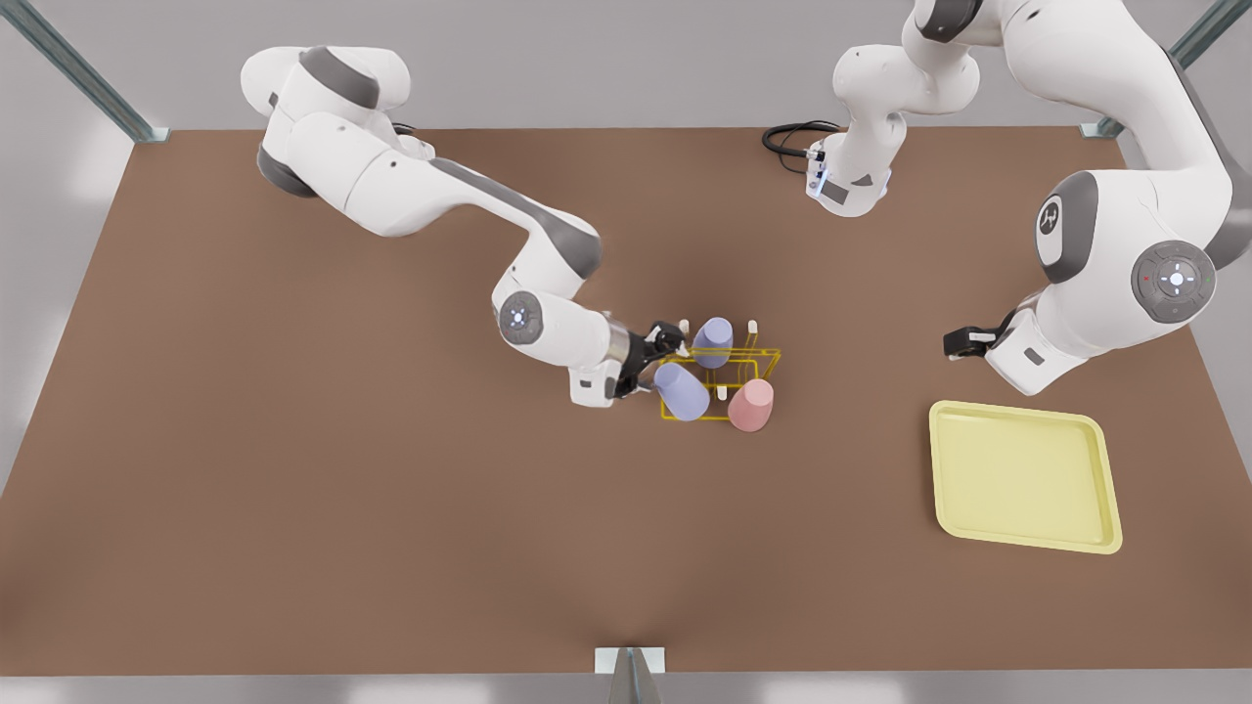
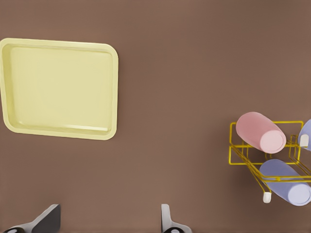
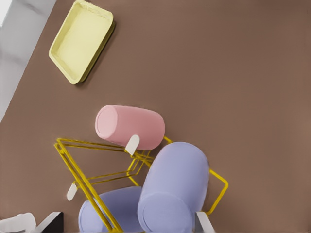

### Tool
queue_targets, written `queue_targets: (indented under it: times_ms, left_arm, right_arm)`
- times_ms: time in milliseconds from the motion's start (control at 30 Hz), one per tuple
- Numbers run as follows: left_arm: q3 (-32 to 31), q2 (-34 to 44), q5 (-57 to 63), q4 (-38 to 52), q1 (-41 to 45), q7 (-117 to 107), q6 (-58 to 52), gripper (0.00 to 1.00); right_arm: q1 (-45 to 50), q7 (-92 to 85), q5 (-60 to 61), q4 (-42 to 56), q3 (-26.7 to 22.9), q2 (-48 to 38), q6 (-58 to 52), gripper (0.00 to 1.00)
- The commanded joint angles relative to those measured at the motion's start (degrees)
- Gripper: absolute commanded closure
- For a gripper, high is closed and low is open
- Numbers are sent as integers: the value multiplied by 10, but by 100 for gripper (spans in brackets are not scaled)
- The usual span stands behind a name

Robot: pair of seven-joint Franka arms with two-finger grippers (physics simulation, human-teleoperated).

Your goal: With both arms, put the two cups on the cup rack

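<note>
Front view's left: right gripper (image 1: 653, 367) at the edge of the small bright-yellow wire cup rack (image 1: 768, 357), low over the brown table (image 1: 293, 469). Fingers spread, straddling the nearer pale lavender tapered tumbler (image 1: 682, 391). In the right wrist view, one finger just beside that tumbler's wall, the other well clear of it. Judged as not clamped.

Centre: three tumblers on the rack, all tilted over its white-tipped pegs (image 1: 752, 326).
- nearer lavender tumbler: at the rack corner closest to the right gripper.
- second pale lavender tumbler (image 1: 713, 341): at the far side of the rack, just beside the first.
- pale pink tapered tumbler (image 1: 751, 405): at the near corner toward the front view's right, apart from the lavender pair.

Cannot tell how firmly any tumbler sits on its peg.

Front view's right: left gripper (image 1: 959, 342) waiting well apart from the rack, fingers apart, nothing between them. Beyond it, large pale-yellow flat tray (image 1: 1017, 409), nothing on it.

Progress, judged: placement essentially done, with pink and lavender both on the rack. Left to do: draw the right gripper back from the nearer lavender tumbler without knocking it or dragging the light wire frame. Nothing evident left for the left arm.
</note>
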State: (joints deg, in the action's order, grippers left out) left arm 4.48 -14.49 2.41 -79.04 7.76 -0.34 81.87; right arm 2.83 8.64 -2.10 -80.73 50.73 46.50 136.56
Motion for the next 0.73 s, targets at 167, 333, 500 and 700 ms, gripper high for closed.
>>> queue_targets:
  times_ms: [167,333,500,700]
  left_arm:
    - [-4,0,-23,-1,-14,13,-15,0]
    - [-16,-1,-19,-1,-20,11,-14,0]
    - [-31,17,-22,-1,-17,-1,-55,0]
    - [-31,17,-19,0,-17,-6,-52,0]
  right_arm:
    - [-233,-60,-290,137,-31,-186,-637,0]
    - [-176,-133,-158,173,-189,-331,-730,0]
    - [-151,-132,-120,71,-244,-410,-693,0]
    - [-149,-133,-113,70,-273,-413,-693,0]
